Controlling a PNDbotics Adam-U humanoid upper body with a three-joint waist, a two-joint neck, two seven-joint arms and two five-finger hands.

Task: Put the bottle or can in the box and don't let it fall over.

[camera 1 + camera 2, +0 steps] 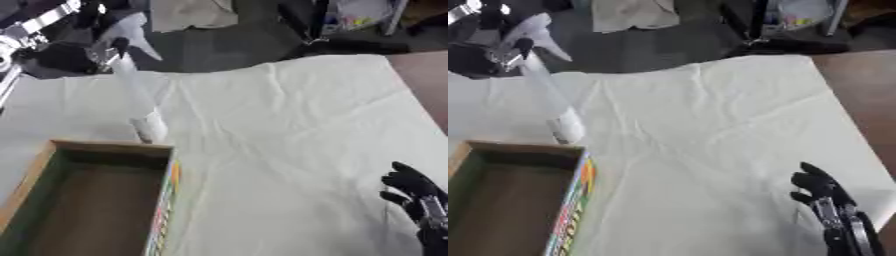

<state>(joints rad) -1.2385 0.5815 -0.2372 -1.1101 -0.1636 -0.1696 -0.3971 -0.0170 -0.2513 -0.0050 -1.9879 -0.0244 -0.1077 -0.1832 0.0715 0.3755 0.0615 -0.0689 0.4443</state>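
A tall white bottle (144, 112) shows blurred and tilted, its base just behind the far wall of the open cardboard box (109, 149) at the lower left. My left hand (112, 49) comes in from the upper left and is curled round the bottle's top end. The inside of the box holds nothing that I can see. My right hand (820, 187) rests open near the lower right corner, fingers up, far from the bottle and the box.
A creased white cloth (297, 130) covers the table. The table's brown edge (859, 90) shows at the right. Beyond the far edge lie dark floor, a pale cloth (627, 14) and some furniture legs.
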